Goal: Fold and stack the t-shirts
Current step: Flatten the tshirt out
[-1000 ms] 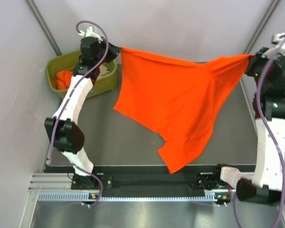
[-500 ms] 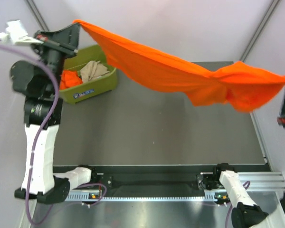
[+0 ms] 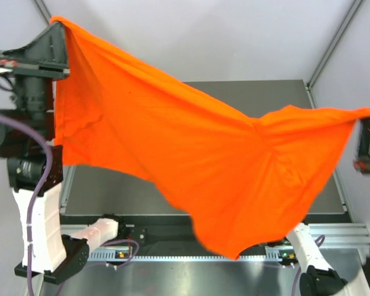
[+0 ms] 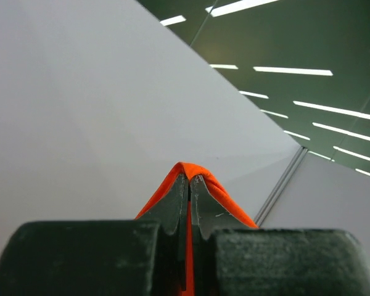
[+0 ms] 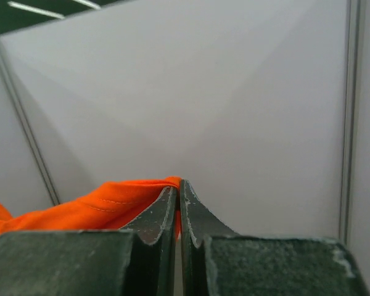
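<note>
Up in mid-air | shirt [image 3: 197,160] hung spread, low point sagging near-side | left gripper [image 4: 188,185] pinched one corner, right gripper [image 5: 179,188] the other | step: spreading for the fold | next: likely lay it flat on table [image 3: 277,95], keeping both pinches and tension
</note>
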`<state>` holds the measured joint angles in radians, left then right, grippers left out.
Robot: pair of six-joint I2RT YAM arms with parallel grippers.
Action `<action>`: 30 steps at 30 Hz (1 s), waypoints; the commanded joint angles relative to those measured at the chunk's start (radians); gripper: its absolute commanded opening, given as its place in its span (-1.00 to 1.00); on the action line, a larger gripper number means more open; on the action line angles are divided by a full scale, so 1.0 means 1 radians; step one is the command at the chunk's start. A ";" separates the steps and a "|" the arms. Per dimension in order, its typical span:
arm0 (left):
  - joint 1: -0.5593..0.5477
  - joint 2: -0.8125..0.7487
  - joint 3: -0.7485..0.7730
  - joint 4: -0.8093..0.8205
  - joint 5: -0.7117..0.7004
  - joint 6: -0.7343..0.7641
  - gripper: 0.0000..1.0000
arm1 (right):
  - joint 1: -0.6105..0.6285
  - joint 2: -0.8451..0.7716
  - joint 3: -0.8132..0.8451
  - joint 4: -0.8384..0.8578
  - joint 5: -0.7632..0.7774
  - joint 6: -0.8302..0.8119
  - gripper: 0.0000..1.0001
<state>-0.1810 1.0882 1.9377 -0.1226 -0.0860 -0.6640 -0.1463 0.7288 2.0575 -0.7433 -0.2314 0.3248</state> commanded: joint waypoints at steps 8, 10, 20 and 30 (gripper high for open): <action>-0.002 0.206 -0.419 0.115 0.078 -0.037 -1.00 | -0.007 -0.008 -0.731 0.303 0.109 -0.061 -1.00; -0.003 0.264 -0.466 0.202 0.135 -0.049 -1.00 | -0.007 0.003 -0.837 0.404 0.122 -0.070 -1.00; -0.063 0.884 -0.338 0.298 0.232 -0.077 -1.00 | -0.050 0.413 -1.088 0.693 0.172 -0.161 -1.00; -0.060 1.272 0.081 0.187 0.259 -0.094 -1.00 | -0.076 0.851 -0.768 0.648 0.130 -0.266 -1.00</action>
<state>-0.2501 2.3459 1.9057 0.0303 0.1677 -0.7464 -0.2016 1.5440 1.1637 -0.1596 -0.0860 0.1123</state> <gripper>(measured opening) 0.017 0.009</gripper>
